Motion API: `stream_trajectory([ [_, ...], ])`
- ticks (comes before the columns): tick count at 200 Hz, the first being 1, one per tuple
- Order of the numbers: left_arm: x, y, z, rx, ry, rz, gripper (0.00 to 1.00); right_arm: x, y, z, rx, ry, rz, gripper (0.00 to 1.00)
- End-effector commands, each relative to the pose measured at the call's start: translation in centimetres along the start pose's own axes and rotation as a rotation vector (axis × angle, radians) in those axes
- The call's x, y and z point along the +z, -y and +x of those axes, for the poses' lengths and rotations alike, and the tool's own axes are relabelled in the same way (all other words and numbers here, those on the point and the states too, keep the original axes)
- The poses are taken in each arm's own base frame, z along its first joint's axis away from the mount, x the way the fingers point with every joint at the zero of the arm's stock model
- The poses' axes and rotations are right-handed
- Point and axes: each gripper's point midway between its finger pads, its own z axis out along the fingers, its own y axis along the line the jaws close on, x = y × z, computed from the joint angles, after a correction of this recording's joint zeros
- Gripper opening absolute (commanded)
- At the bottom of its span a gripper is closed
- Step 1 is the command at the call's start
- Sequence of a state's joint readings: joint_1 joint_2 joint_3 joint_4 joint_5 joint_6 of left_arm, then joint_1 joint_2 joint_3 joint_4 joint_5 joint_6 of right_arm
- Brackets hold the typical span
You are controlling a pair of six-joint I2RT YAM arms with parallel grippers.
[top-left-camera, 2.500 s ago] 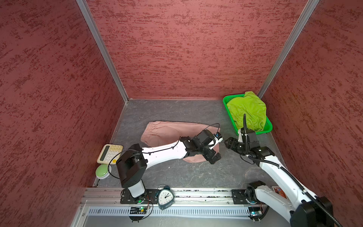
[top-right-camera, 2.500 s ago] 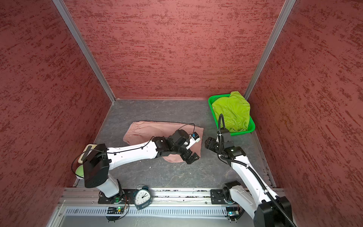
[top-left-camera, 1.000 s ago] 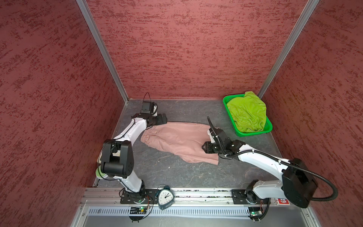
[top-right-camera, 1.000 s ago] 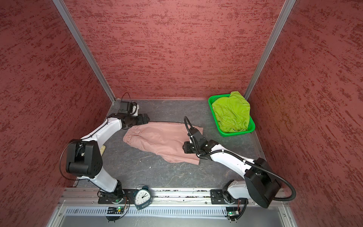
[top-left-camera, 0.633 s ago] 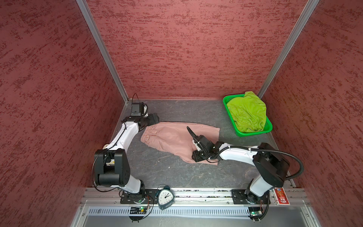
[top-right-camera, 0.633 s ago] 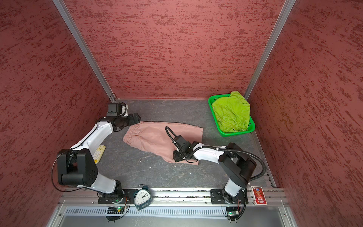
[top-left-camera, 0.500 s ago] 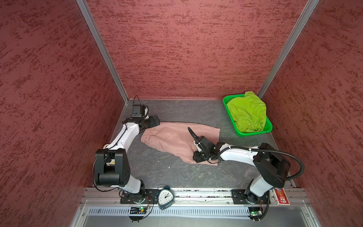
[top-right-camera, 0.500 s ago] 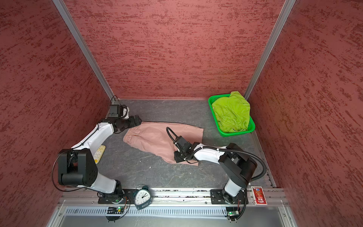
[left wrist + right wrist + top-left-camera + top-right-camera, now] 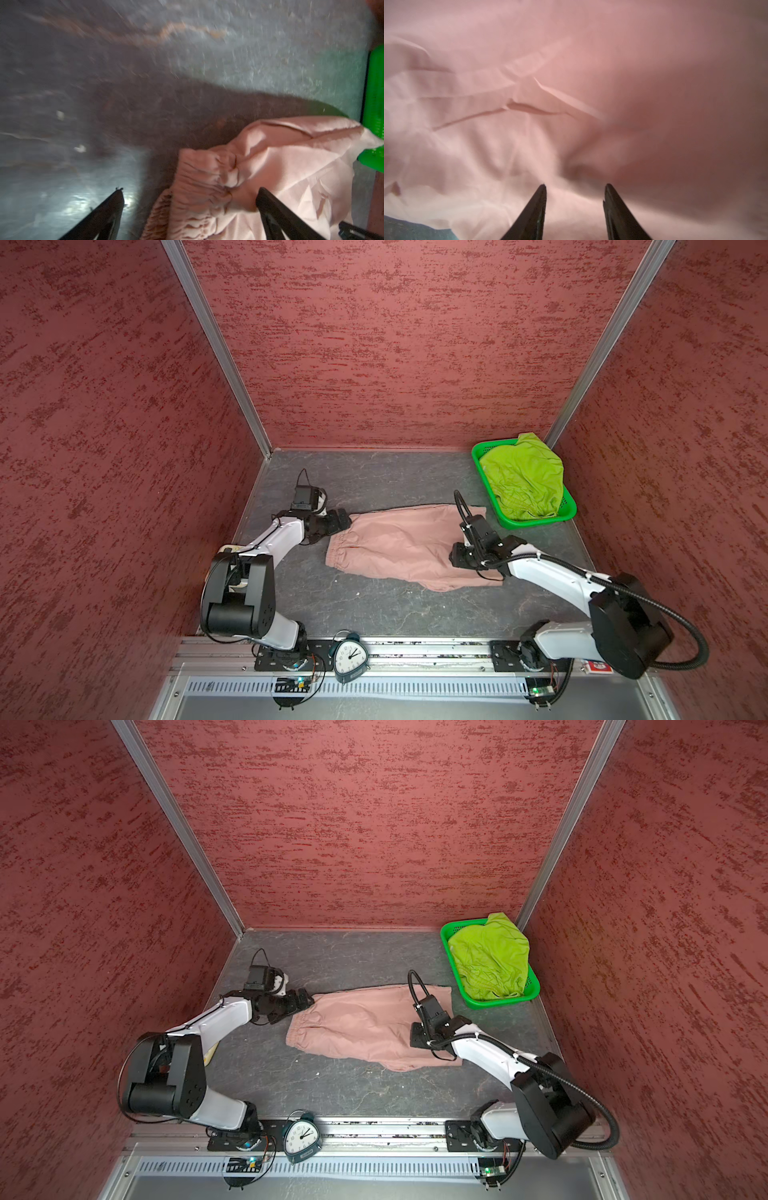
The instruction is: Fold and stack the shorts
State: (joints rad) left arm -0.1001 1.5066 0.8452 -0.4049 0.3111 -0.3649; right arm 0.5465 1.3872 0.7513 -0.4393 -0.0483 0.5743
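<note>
Top views overhead; wrist cameras close above pink shorts [image 9: 270,166].

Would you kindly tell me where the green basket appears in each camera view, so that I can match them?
Top view: basket in the far right corner of the scene.
Top view: basket in the same far right corner.
Left wrist: a cropped strip of the basket at the picture's edge, just past a corner of the pink shorts.
Right wrist: not in it; only pink cloth shows.
Shared landmark: the pink shorts, seen in all four views.
</note>
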Motion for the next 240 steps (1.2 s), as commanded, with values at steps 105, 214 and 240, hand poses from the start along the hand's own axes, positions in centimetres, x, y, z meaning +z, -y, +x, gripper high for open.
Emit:
stream_trajectory([
  [105, -7.1, -3.0, -1.3, -0.093, 0.143, -0.093, 0.99, 3.0, -9.3, -8.4, -0.457, 0.168, -0.06, 0.6],
  [214, -28.9, -0.3, -5.0, -0.079, 0.646, -0.048, 0.99, 2.8, -29.8, 1.7, -1.128, 0.337, -0.158, 0.99],
  [240, -30.9, -1.2, -4.5, -0.094, 0.676, -0.087, 0.99, 4.8, -32.0, 3.5, -1.229, 0.346, -0.11, 0.99],
])
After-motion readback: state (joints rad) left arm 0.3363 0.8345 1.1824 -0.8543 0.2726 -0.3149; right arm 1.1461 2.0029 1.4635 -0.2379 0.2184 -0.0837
